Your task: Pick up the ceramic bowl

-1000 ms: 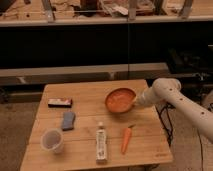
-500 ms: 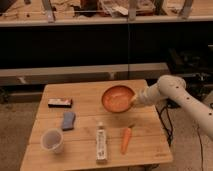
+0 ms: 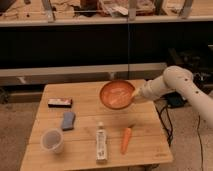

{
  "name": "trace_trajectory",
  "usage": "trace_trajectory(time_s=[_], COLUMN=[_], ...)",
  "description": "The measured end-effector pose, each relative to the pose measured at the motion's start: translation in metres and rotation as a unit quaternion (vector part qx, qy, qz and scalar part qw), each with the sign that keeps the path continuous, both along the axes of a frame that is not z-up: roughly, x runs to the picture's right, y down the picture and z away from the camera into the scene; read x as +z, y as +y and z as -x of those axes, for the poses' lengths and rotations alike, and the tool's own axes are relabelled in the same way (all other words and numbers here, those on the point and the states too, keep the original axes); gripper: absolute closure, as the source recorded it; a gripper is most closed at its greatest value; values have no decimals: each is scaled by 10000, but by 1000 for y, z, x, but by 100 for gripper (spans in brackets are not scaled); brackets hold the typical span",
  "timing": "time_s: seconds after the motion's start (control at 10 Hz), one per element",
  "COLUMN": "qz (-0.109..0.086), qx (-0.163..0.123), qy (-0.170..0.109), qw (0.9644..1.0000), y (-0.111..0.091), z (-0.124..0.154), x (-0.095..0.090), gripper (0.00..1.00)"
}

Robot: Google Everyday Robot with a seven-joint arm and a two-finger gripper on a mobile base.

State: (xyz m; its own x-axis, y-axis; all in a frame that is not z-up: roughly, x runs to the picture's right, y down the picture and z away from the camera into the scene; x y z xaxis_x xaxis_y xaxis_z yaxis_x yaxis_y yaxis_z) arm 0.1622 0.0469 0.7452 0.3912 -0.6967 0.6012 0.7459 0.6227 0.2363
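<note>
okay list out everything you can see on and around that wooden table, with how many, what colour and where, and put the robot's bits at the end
ceramic bowl: one, orange-red, tilted up off the table at its back right, held at its right rim
plastic cup: one, translucent whitish, front left, upright
sponge: one, blue-grey, left of centre
flat packet: one, dark with red and white, back left
tube: one, white, front centre, lying lengthwise
carrot: one, orange, front right, right of the tube
table: one, light wood
shelving: behind the table, dark below
gripper: one, at the bowl's right rim
arm: one, white, coming in from the right
</note>
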Motion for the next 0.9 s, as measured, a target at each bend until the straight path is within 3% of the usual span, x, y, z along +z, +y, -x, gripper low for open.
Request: trace_trajectory(time_s=[0.5,0.9], qz=[-7,-14], qx=[6,5], qy=[-1,7], qw=[10000,10000], y=[16,2], z=[0,-2], x=[22,7], gripper=[95,95])
